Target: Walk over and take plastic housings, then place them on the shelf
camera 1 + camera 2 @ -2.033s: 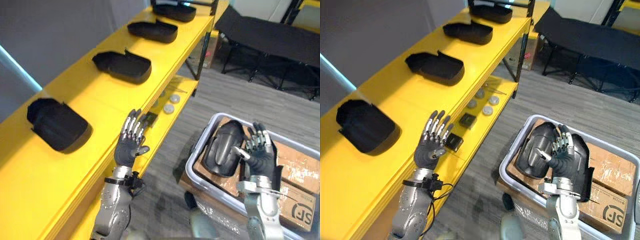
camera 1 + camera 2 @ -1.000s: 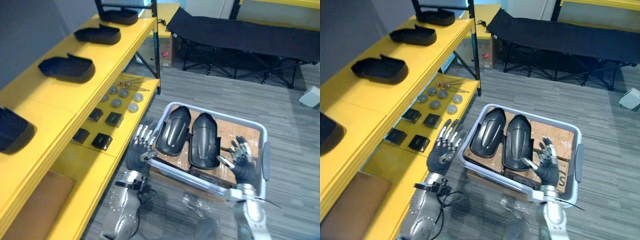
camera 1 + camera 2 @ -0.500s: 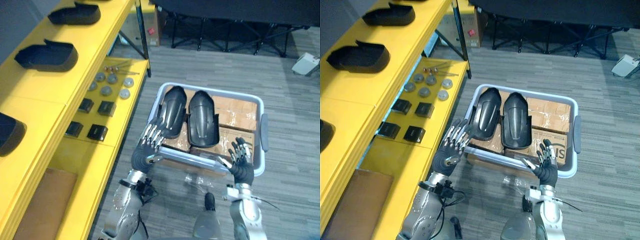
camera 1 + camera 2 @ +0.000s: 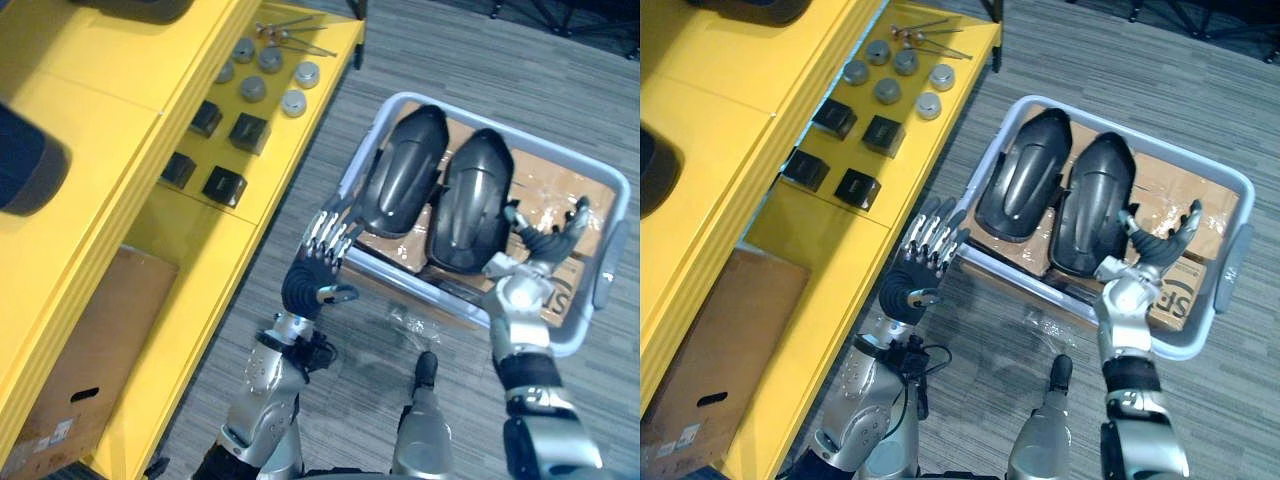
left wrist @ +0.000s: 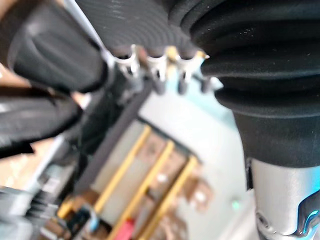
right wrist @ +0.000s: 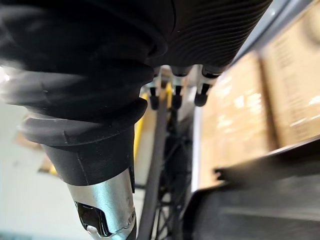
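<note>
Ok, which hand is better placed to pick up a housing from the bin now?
Probably right. The right hand is open over the bin, beside the right housing. The left hand is open too, but outside the rim.

Left hand [image 4: 306,284] up at centre-left: fingers straight, close together, pointing far, thumb out to the right. Right hand [image 4: 545,244] up on the right: fingers spread and only loosely bent, thumb apart to the left. Both hands empty.
</note>
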Controlling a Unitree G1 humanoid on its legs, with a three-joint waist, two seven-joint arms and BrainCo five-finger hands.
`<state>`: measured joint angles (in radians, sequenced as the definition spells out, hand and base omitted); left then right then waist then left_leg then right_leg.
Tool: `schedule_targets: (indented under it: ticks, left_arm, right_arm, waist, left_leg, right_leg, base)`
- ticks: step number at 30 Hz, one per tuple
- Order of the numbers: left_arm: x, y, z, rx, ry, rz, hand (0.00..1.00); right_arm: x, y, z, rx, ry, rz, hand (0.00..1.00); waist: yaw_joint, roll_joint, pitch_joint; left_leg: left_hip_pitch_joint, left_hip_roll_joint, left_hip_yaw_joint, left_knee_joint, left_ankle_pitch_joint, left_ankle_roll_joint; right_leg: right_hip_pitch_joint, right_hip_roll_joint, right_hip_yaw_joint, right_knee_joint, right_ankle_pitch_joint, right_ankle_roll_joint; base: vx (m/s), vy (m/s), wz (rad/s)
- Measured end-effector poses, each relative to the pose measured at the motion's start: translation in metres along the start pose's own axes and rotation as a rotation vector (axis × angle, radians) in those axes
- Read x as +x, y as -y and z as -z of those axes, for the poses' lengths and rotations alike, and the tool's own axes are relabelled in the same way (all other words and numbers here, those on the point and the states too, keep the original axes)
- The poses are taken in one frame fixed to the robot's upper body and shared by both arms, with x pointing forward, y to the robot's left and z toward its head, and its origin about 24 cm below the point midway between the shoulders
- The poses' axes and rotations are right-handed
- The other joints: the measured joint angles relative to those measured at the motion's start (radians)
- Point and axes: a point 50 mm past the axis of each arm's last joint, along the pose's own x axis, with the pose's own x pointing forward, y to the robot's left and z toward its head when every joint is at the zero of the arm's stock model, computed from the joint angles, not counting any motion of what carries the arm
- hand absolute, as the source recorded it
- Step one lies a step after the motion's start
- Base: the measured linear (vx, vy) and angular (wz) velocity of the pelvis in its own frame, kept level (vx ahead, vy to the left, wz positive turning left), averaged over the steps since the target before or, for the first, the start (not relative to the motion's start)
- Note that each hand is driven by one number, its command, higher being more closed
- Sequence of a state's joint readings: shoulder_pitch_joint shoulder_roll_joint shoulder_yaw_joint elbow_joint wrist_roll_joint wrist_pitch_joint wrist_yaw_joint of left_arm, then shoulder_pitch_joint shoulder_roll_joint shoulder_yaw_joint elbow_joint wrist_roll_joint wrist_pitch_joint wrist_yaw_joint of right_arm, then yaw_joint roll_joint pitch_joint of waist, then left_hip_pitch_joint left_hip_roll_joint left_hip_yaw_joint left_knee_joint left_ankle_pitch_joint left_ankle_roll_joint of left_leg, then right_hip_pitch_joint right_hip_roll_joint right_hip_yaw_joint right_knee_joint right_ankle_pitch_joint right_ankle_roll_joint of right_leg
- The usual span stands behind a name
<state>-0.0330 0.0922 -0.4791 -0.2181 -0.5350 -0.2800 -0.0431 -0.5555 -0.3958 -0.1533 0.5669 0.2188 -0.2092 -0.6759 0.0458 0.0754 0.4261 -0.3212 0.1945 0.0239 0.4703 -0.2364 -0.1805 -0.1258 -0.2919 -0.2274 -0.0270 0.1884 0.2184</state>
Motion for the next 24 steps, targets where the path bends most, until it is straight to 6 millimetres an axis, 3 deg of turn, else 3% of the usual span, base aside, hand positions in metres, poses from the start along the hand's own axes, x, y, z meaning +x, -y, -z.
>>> schedule_targets:
  ticks: [5,6,11,14,21,24]
  left_arm:
    - [-0.004,-0.004,0.004,-0.015,-0.018,-0.019,0.00]
    - [-0.004,-0.004,0.004,-0.016,-0.020,-0.020,0.00]
    - [-0.008,-0.009,0.014,-0.046,-0.057,-0.047,0.00]
    - [-0.010,-0.011,0.019,-0.056,-0.076,-0.067,0.00]
    - [-0.013,-0.014,0.027,-0.061,-0.105,-0.097,0.00]
    - [-0.014,-0.015,0.028,-0.065,-0.109,-0.120,0.00]
  right_arm:
    - [0.030,0.010,-0.018,-0.063,0.033,0.064,0.00]
    - [0.037,0.014,-0.020,-0.086,0.028,0.079,0.00]
    - [0.059,0.028,-0.017,-0.169,-0.081,0.107,0.00]
    - [0.063,0.043,-0.005,-0.241,-0.169,0.154,0.00]
    - [0.070,0.061,0.000,-0.295,-0.288,0.189,0.00]
    - [0.067,0.066,0.014,-0.389,-0.397,0.105,0.00]
  waist:
    - [0.012,0.028,0.036]
    - [0.026,0.034,0.041]
    - [0.049,0.059,0.055]
    - [0.059,0.060,0.055]
    - [0.079,0.064,0.055]
    - [0.086,0.092,0.067]
  left_leg:
    - [-0.050,-0.004,-0.047,0.032,-0.001,0.000]
    - [-0.057,-0.004,-0.046,0.035,-0.001,0.000]
    - [-0.103,-0.005,-0.064,0.066,-0.001,0.001]
    - [-0.131,-0.006,-0.082,0.093,-0.002,0.003]
    - [-0.182,-0.007,-0.096,0.154,-0.022,0.015]
    - [-0.211,-0.007,-0.100,0.189,-0.038,0.021]
  right_leg:
    - [-0.006,0.003,-0.046,0.019,-0.001,0.000]
    - [-0.017,0.003,-0.047,0.025,-0.001,0.000]
    - [-0.048,0.003,-0.055,0.046,-0.001,0.000]
    - [-0.053,0.003,-0.072,0.053,-0.001,0.000]
    - [-0.084,0.003,-0.074,0.081,-0.001,0.000]
    - [-0.098,0.002,-0.074,0.088,0.001,0.002]
  base:
    - [-0.06,0.037,0.20]
    - [-0.07,0.044,0.05]
    - [-0.05,0.039,0.04]
    - [-0.05,0.041,0.12]
    - [-0.07,0.058,0.00]
    - [-0.09,0.078,-0.02]
